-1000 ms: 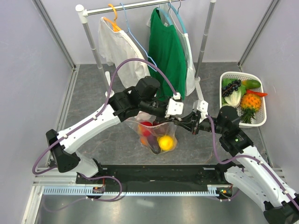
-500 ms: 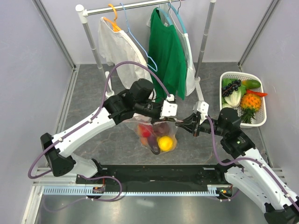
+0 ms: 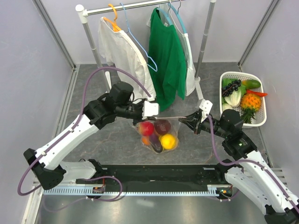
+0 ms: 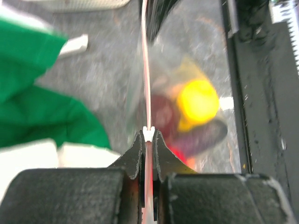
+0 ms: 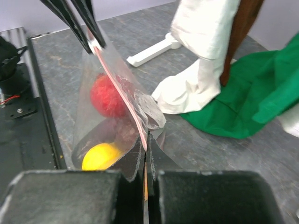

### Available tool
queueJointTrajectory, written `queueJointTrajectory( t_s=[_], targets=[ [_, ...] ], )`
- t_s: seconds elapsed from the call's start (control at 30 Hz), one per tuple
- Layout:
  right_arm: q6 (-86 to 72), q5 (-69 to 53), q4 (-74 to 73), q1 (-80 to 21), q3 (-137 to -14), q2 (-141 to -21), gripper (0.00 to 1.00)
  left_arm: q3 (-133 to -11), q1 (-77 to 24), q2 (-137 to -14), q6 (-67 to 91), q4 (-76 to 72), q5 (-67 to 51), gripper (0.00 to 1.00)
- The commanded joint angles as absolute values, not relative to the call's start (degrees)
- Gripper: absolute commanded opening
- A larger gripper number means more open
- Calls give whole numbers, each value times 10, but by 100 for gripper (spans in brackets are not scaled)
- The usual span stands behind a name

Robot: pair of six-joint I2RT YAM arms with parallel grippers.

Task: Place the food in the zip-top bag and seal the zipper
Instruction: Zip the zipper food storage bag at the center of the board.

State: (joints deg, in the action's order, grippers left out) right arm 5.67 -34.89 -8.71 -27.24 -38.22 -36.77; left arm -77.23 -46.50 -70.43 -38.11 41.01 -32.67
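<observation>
Top external view, sealing step. The zip-top bag (image 3: 156, 135) hangs mid-table, at 6 o'clock from the garment rail (image 3: 126, 6). The food (image 3: 168, 141), yellow, red and dark purple pieces, is pooled in its bottom. The zipper (image 3: 171, 117) is stretched taut and level between the arms. The left gripper (image 3: 160, 115) is clenched on its slider, short of the 9 o'clock end, and the right gripper (image 3: 183, 120) on its 3 o'clock end. A white basket (image 3: 240, 73) at 2 o'clock from the bag holds further toy produce. Whether the strip is pressed closed along its whole length cannot be told. The next move probably calls for one pinch to hold as anchor while the other runs along the strip under steady tension, so the floppy film does not twist. No brand, label or legible writing appears in any view.
</observation>
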Motion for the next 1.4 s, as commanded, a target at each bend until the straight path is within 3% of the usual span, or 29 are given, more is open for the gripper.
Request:
queueJointTrajectory(
  t_s=[0.0, 0.33, 0.7, 0.8, 0.83, 0.93, 1.1, 1.37],
  targets=[
    [55, -268, -81, -271, -400, -346, 0, -744, -418, -649, -405, 475, -280, 2],
    [61, -216, -116, -270, -398, -320, 0, -668, -352, -558, -468, 500, -244, 2],
    [81, -204, -140, -270, -401, -300, 0, -657, -316, -541, -469, 508, -225, 3],
    [83, -222, -139, -270, -403, -303, 0, -685, -316, -551, -451, 509, -246, 29],
    [79, -237, -138, -270, -403, -308, 0, -697, -316, -555, -442, 509, -273, 46],
    [76, -272, -139, -271, -408, -321, 0, -747, -318, -585, -411, 510, -336, 62],
    [78, -287, -136, -270, -408, -321, 0, -822, -368, -662, -374, 505, -343, 69],
    [62, -302, -138, -270, -411, -310, 0, -822, -472, -733, -371, 464, -282, 70]
  ],
)
